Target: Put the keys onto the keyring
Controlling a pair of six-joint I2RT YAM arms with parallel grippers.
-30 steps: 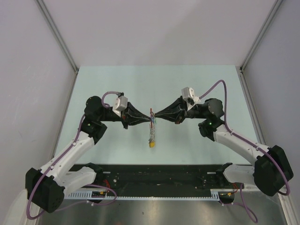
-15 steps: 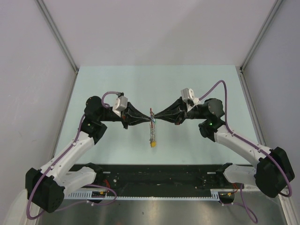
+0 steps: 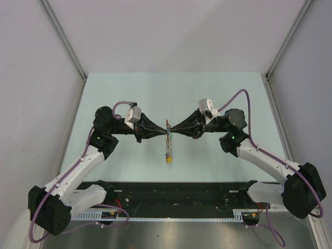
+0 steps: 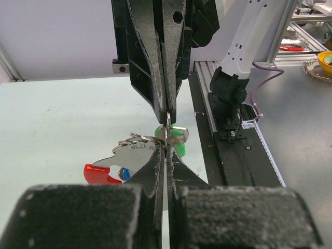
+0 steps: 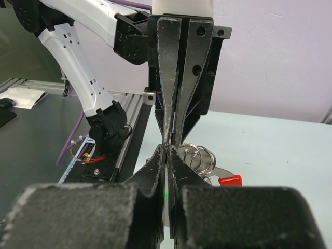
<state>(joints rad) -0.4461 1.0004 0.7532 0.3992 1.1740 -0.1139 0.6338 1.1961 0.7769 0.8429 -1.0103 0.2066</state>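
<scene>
The left gripper [image 4: 166,151] and the right gripper [image 5: 166,151] are meeting tip to tip above the middle of the pale green table [image 3: 155,93]. Both are pressing their jaws nearly together, each pinching thin metal of the keyring [image 3: 168,144], though exactly which loop each one is gripping is hard to make out. The keyring is hanging down from the tips, its yellow tag [image 3: 168,160] at the low end well above the table. In the left wrist view the green key [image 4: 176,138] is sitting just beside the pinch point, while the red curved segment [image 4: 99,174] is trailing off to the side with the blue key [image 4: 124,173] showing next to it
</scene>
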